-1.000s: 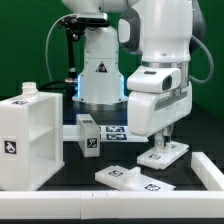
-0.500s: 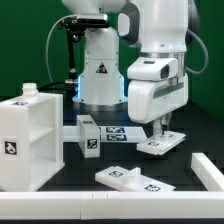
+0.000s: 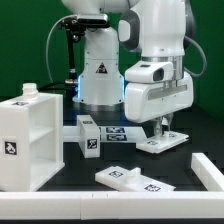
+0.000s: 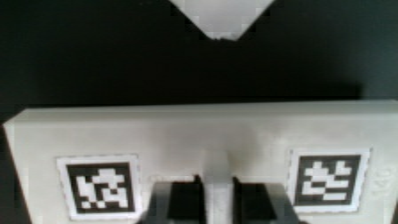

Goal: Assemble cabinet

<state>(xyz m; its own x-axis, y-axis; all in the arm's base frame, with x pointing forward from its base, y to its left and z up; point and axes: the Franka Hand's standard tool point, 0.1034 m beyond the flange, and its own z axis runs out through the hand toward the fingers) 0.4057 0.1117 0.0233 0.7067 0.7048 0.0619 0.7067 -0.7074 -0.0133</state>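
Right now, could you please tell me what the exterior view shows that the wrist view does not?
Only the exterior view: the cabinet box with its knob at that view's left, a smaller tagged piece beside it, a second flat panel nearer the camera, and the arm. Only the wrist view: the tagged panel with its two tags in close detail, plus a white pointed shape beyond it that I cannot identify. Both: the end effector closed on that tagged panel.
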